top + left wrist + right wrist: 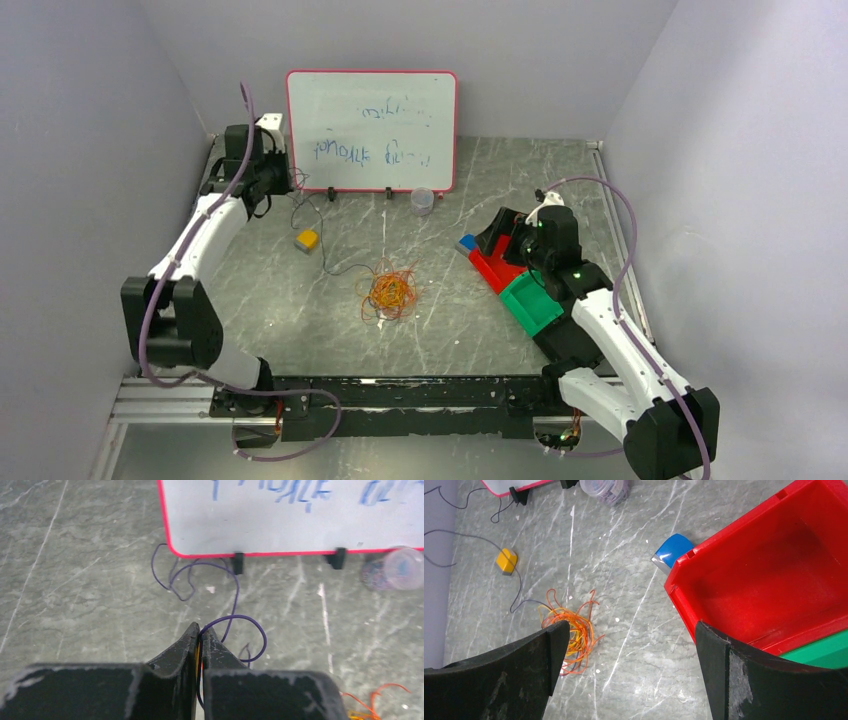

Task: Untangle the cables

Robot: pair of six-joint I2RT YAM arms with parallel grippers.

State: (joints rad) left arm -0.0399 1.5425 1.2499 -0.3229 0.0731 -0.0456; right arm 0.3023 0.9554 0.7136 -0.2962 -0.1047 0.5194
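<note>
Cables (388,292) lie mostly as a small orange, yellow and red knot of loops at the middle of the tabletop (470,330). One thin purple strand (235,587) leads out of it, up and left past the yellow block (307,240) to the foot of the whiteboard (370,130). The left jaws are pressed together on this strand. Its slack curls in loose loops just ahead of them, so it runs on a diagonal from the far-left corner down to the knot. The right jaws gape wide, holding nothing, above the red bin (774,580). The knot lies to their left and nearer the bases. With the left arm occupied, the right looks the better placed to pin or pluck the knot.
</note>
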